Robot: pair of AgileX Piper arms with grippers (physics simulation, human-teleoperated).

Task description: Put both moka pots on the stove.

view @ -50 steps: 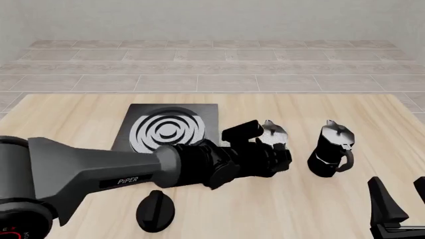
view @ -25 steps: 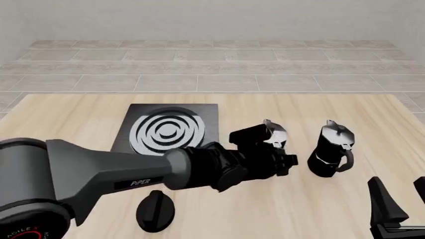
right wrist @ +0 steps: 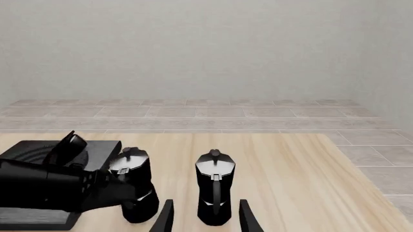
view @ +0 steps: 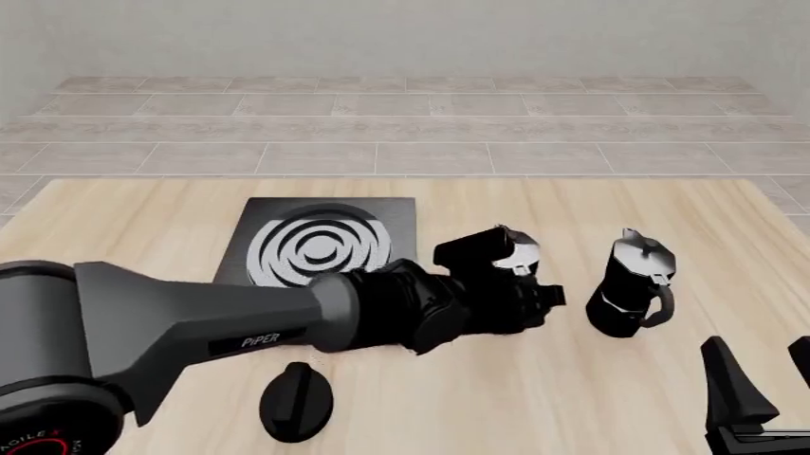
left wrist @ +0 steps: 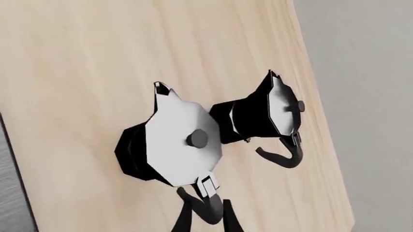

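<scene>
Two glossy black moka pots with silver lids stand on the wooden table, to the right of the stove [view: 322, 248]. My left gripper [view: 529, 292] reaches the left moka pot [view: 510, 254] from the near side. In the left wrist view its fingers [left wrist: 184, 220] press close on both sides of this pot's [left wrist: 177, 142] curved handle [left wrist: 206, 205]. The right moka pot [view: 633, 284] stands alone, its handle turned toward me. My right gripper [view: 765, 379] hangs open at the near right. In the right wrist view, the right gripper [right wrist: 206, 220] is just short of that pot [right wrist: 215, 191].
A black oval knob [view: 295, 401] lies on the table near the front edge, below the left arm. The left arm's thick body [view: 190, 322] crosses the near left of the table. The table's right edge [view: 779, 213] is well away from the right pot.
My left gripper has drawn in around the left pot's handle and shifted a little left. The pot's lid has moved slightly with it. The right arm and right pot have not moved.
</scene>
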